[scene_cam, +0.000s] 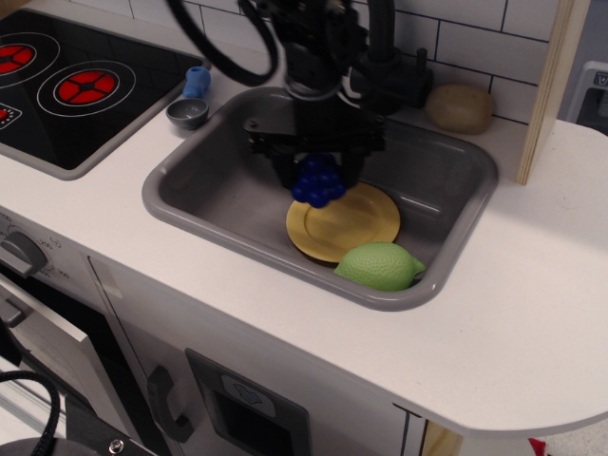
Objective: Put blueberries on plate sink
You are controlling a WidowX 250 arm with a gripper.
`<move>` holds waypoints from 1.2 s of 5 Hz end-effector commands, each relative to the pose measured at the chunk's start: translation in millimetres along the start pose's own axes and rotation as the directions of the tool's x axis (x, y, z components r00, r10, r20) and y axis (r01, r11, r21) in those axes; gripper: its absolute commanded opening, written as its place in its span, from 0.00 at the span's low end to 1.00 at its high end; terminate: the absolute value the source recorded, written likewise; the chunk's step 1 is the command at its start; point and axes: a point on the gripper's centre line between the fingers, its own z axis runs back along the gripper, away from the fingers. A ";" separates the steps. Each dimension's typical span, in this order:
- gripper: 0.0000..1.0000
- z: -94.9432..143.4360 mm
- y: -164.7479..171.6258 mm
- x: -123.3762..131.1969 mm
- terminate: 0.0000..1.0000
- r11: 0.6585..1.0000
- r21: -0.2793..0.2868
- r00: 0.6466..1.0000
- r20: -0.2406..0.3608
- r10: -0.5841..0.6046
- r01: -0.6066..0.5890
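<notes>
My black gripper [319, 182] is shut on the blueberries [319, 180], a cluster of glossy deep-blue balls, and holds them just above the far left edge of the plate. The mustard-yellow plate [350, 224] lies flat in the grey sink [199, 190], right of its middle. A green lemon [378, 265] rests against the plate's front right rim. The arm comes down from the top of the view and hides part of the sink's back wall.
A small grey bowl [187, 113] and a pale-blue peg toy [197, 81] stand on the counter left of the sink. A black faucet [385, 66] and a tan sponge-like lump [459, 107] sit behind it. The stove [66, 85] is at far left.
</notes>
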 end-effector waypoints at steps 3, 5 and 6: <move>1.00 0.1 -10.3 19.4 0.00 0.999 -0.006 0.999 -0.029 0.042 -0.042; 1.00 42.0 -7.3 24.5 0.00 0.997 -0.068 0.998 0.030 0.046 -0.043; 1.00 62.2 -3.1 19.6 0.00 0.997 -0.066 0.998 0.055 -0.026 0.030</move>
